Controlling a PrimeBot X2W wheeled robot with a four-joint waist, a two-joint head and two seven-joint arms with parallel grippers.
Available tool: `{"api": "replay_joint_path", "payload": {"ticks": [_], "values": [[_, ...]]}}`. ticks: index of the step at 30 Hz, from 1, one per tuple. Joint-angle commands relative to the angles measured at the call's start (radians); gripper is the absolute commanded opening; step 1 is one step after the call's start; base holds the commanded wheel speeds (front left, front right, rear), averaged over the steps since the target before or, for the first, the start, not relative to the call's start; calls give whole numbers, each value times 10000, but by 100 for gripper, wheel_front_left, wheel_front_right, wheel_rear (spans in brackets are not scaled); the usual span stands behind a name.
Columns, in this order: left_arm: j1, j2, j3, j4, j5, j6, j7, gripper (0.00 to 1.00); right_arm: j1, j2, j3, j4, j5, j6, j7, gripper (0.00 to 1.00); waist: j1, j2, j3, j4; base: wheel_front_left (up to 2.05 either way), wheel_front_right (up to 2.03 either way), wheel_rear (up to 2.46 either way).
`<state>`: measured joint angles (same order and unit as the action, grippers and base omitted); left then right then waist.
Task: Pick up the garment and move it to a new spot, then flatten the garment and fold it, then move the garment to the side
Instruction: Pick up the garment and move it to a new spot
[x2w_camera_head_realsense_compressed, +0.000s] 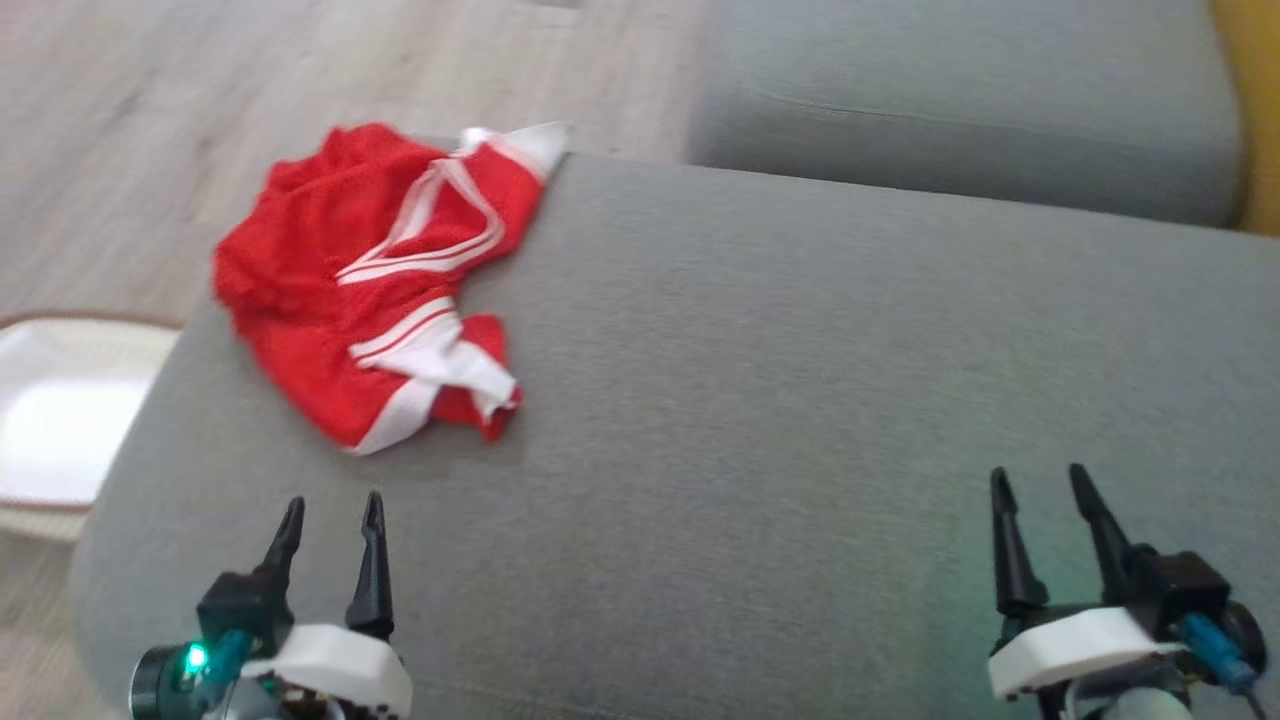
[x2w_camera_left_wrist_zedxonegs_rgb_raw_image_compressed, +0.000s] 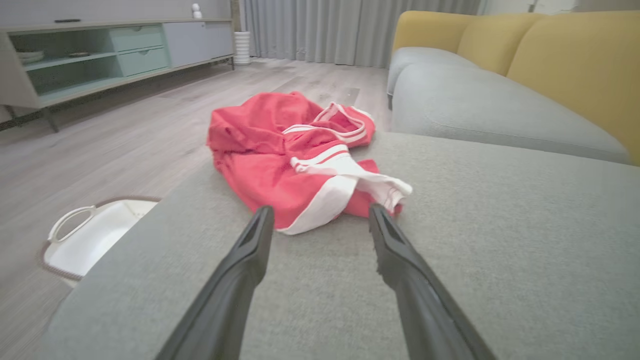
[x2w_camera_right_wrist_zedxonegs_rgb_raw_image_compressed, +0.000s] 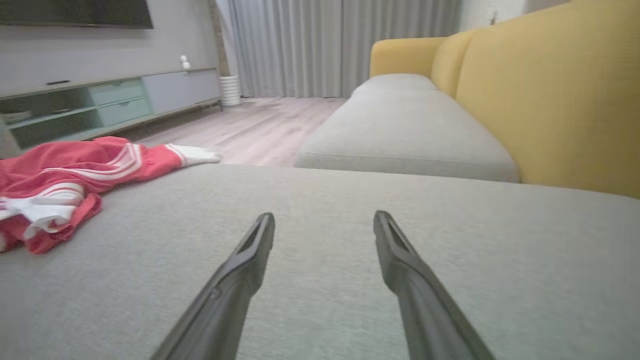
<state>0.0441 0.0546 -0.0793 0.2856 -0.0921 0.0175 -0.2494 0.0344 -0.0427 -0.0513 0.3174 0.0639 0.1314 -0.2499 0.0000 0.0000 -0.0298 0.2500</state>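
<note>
Lower left of the head view: the left fingers (x2w_camera_head_realsense_compressed: 372, 570) stand spread apart, released and holding nothing, above the grey seat cushion (x2w_camera_head_realsense_compressed: 800, 400). Lower right of the same view: the right fingers (x2w_camera_head_realsense_compressed: 1010, 560) are likewise spread and empty over bare cushion fabric, well apart from the left pair.

Beyond the left fingers, in the upper left of the head view, the garment (x2w_camera_head_realsense_compressed: 330, 290) lies crumpled on the cushion at its far left corner. It is red with white stripes and white hems. In the left wrist view its near white hem sits just past the two fingertips; no contact is visible. In the right wrist view the garment lies at the left edge, well apart from the right fingers.

At the left edge of the head view, a white basket (x2w_camera_head_realsense_compressed: 60, 420) stands on the wooden floor (x2w_camera_head_realsense_compressed: 200, 80) beside the cushion.

Farther on, at the top right, a second grey cushion (x2w_camera_head_realsense_compressed: 960, 110) adjoins the first. The wrist views show a yellow backrest (x2w_camera_right_wrist_zedxonegs_rgb_raw_image_compressed: 550, 90) at right, a low cabinet (x2w_camera_left_wrist_zedxonegs_rgb_raw_image_compressed: 100, 55) at upper left, and grey curtains (x2w_camera_left_wrist_zedxonegs_rgb_raw_image_compressed: 325, 30) at the top.
</note>
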Motion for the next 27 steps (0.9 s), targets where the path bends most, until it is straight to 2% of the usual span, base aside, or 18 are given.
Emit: {"api": "replay_joint_path", "payload": {"ticks": [1, 6, 12, 17, 19, 22, 27], "values": [[-163, -7, 403, -341, -60, 34, -124, 100, -347, -76, 367, -313, 65, -7, -118, 100, 0, 0, -4, 564, 0, 0, 0], [-71, -17, 581, -449, -130, 21, -124, 100, -525, -76, 832, -229, 54, -7, -118, 100, 0, 0, 68, 772, 0, 0, 0], [-710, -30, 927, -762, -586, -45, -124, 100, -734, -76, 1015, -360, -138, -7, -118, 100, 0, 0, 702, 576, 0, 0, 0], [-2361, -13, 1015, -564, -911, -335, -124, 100, -1199, -363, 1133, -575, -480, -7, -118, 100, 0, 0, 2130, 303, 0, 0, 0], [-3685, 127, 995, -99, -973, -466, -107, 100, -1568, -711, 1234, -780, -502, -7, -118, 100, 0, 0, 3111, 137, 0, 0, 0], [-4977, 328, 1044, 479, -977, -464, -55, 100, -1838, -1100, 1353, -886, -484, -7, -118, 100, 0, 0, 3982, 21, 0, 0, 0], [-6676, 482, 996, 1939, -991, -421, 285, 100, -1921, -1635, 1322, -998, -446, -7, -118, 100, 0, 0, 4786, -32, 0, 0, 0]]}}
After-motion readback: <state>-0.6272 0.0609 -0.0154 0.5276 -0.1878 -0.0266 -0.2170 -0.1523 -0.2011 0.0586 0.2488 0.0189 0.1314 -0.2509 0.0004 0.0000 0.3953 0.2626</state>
